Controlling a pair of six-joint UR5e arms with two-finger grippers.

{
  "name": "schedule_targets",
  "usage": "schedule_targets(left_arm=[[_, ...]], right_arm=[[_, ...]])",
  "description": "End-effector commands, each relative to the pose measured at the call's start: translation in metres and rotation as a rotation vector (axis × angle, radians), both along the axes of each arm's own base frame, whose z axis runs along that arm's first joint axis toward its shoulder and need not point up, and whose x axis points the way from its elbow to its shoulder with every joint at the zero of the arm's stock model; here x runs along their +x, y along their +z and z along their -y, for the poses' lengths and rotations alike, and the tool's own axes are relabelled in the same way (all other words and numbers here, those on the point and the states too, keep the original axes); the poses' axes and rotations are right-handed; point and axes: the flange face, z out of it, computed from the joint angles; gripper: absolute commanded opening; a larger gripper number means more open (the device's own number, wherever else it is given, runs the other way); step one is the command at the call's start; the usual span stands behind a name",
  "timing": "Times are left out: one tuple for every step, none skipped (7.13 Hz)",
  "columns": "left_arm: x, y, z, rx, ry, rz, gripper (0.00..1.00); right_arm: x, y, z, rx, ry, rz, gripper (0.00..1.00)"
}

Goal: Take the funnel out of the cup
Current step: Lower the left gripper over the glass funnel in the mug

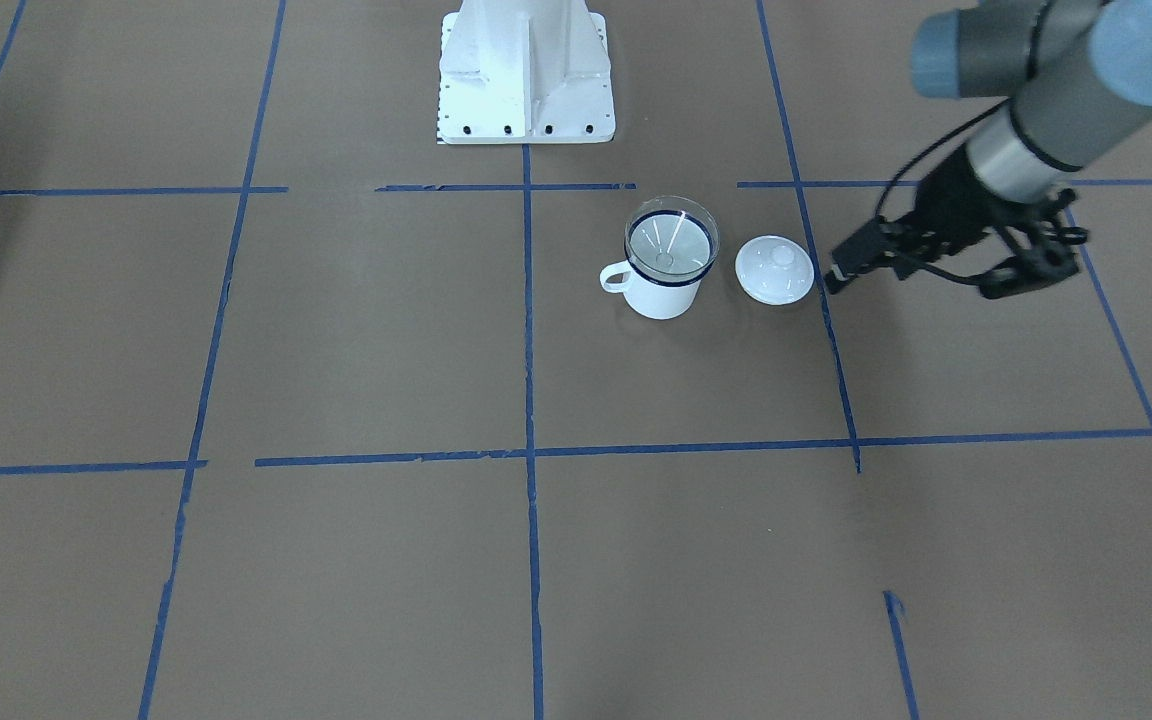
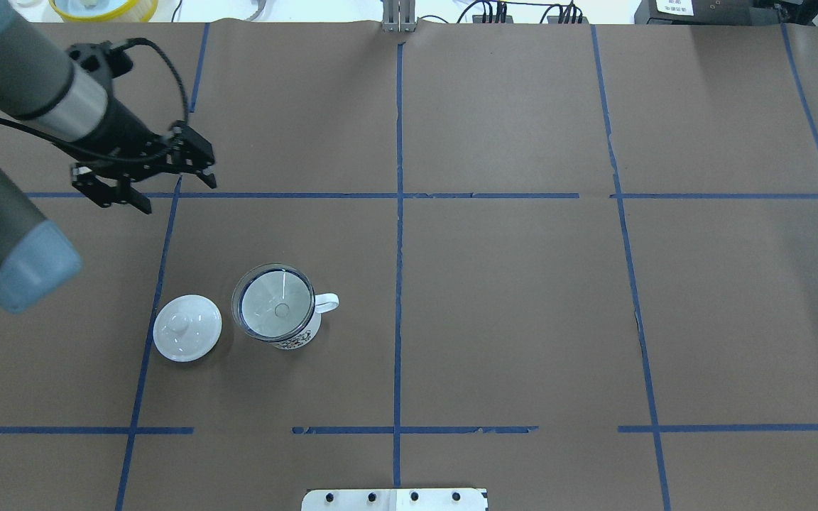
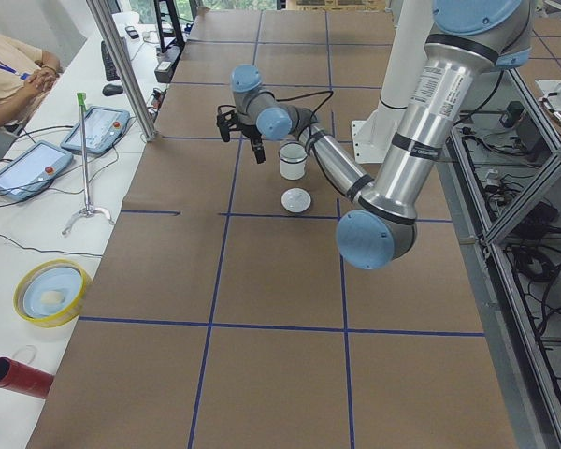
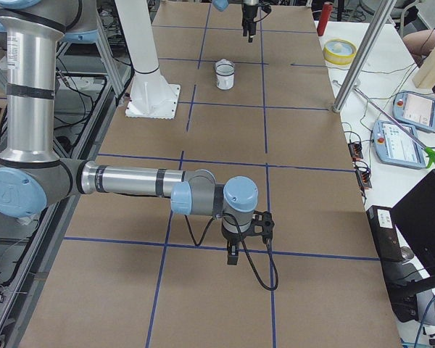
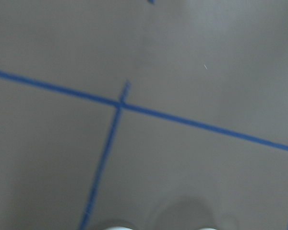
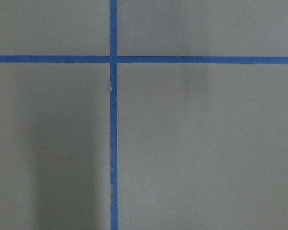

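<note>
The cup (image 1: 661,292) is a white enamel mug with a dark blue rim, standing upright on the brown table. Its handle points towards the table's middle. The clear funnel (image 1: 671,245) sits in the cup's mouth with its bowl resting on the rim; both also show in the overhead view, the funnel (image 2: 274,305) in the cup (image 2: 299,338). My left gripper (image 2: 179,196) is open and empty. It hovers beyond the cup and the lid, apart from both, and shows in the front view (image 1: 911,288) too. My right gripper (image 4: 232,254) shows only in the right side view, far from the cup; it is open.
A round white knobbed lid (image 2: 187,328) lies on the table beside the cup, on the side away from its handle. The robot's white base (image 1: 526,70) stands behind the cup. A yellow bowl (image 3: 49,292), a red cylinder (image 3: 14,374) and an operator (image 3: 9,65) are off the table's far side.
</note>
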Motion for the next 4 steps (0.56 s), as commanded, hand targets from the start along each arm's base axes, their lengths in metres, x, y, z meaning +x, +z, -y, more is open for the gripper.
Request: schedule_targets(left_arm=[[0.059, -0.057, -0.049, -0.056, -0.020, 0.058, 1.00], [0.082, -0.067, -0.063, -0.029, 0.000, 0.063, 1.00], [0.109, -0.063, -0.084, 0.024, -0.002, 0.109, 1.00], [0.123, -0.061, -0.089, 0.043, -0.003, 0.129, 1.00]], right_arm=[[0.000, 0.000, 0.000, 0.000, 0.000, 0.000, 1.00], [0.000, 0.000, 0.000, 0.000, 0.000, 0.000, 1.00], [0.000, 0.000, 0.000, 0.000, 0.000, 0.000, 1.00], [0.000, 0.000, 0.000, 0.000, 0.000, 0.000, 1.00]])
